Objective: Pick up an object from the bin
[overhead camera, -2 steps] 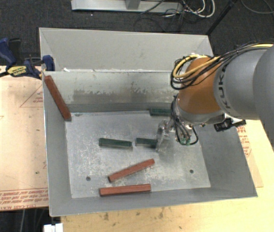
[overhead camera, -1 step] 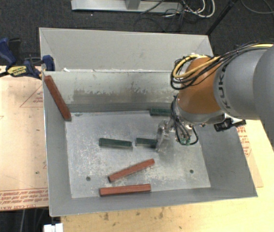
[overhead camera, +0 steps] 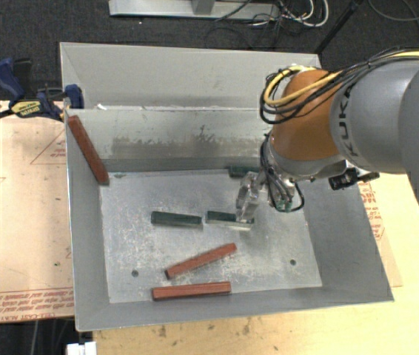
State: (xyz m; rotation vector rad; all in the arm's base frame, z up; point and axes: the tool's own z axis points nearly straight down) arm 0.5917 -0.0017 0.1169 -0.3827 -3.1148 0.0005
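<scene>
Claw [overhead camera: 248,207] is seen lowered at rt end of short dark-green bar [overhead camera: 223,217], mid bin [overhead camera: 84,265]; apart/together can't be told.

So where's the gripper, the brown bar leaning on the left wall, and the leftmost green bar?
gripper [overhead camera: 247,211]: camera view, its lower tip.
leaning brown bar [overhead camera: 87,150]: camera view, middle of its length.
leftmost green bar [overhead camera: 176,219]: camera view, its middle.
</scene>
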